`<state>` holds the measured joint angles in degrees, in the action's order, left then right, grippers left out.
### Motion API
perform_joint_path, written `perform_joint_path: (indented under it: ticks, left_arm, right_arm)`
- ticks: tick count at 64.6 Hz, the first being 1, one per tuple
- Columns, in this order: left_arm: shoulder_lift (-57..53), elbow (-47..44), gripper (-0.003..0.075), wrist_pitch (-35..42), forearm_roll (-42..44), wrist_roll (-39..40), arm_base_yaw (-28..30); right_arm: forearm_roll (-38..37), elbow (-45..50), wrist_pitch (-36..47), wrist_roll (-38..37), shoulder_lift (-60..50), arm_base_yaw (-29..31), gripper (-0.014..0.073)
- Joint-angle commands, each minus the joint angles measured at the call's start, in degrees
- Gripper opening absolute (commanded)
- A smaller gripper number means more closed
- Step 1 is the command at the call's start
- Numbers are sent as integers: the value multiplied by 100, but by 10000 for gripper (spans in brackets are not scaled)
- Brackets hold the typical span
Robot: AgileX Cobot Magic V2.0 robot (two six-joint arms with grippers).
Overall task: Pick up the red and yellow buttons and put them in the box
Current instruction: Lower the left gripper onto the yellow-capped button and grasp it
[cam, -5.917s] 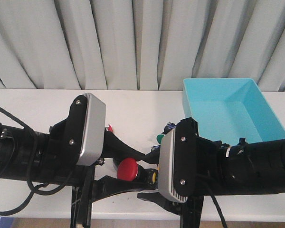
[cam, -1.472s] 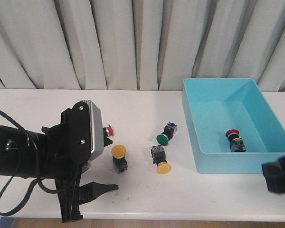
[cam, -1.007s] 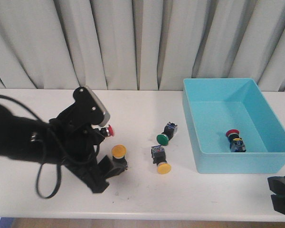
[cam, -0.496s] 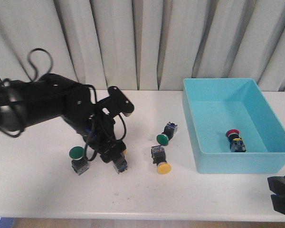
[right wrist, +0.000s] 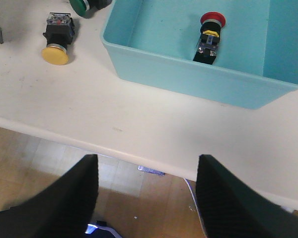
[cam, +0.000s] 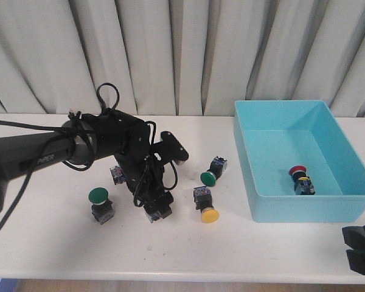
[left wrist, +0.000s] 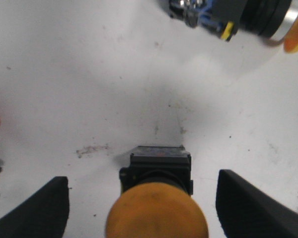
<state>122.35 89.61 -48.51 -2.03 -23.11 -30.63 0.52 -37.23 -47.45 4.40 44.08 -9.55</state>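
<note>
No writing can be read on anything. The left gripper (left wrist: 139,208) reaches down to the table (cam: 48,243), fingers spread wide around a yellow button (left wrist: 157,208) between them, not gripped. The right wrist view shows the right gripper (right wrist: 146,198) hanging open, near the box (right wrist: 188,82) holding a red button (right wrist: 211,37).

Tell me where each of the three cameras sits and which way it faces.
Front view: behind the arms, facing forward over the table toward the curtain; the left arm shows.
Left wrist view: on the left arm, looking down at a yellow button between the open left gripper.
Right wrist view: on the right arm, above the table edge, open right gripper.
Shared: the box in front and right wrist views.
</note>
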Motion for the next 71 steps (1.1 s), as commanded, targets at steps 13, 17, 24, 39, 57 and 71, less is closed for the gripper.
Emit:
perform_joint_path:
  ticks: [13, 17, 24, 39, 57, 71]
  left_arm:
    - [-258, 191, 402, 98, -29, 4, -13]
    - [-258, 191, 359, 77, -29, 4, -13]
    - [-268, 191, 294, 28, -29, 9, -13]
    - [-612, 191, 199, -358, -29, 23, -13]
    - [-1899, 191, 188, -1000, -29, 285, -13]
    - [-3302, -369, 188, -543, -195, 432, -13]
  right_arm:
    - [-2, -146, 307, 4, -33, -9, 436]
    - [-2, -146, 307, 4, -33, -9, 436]
    - [-2, -146, 307, 4, -33, -9, 436]
    - [-2, -146, 307, 4, -33, -9, 436]
    - [-7, -146, 320, 4, -33, -9, 436]
    - [-7, -146, 303, 26, -33, -9, 436]
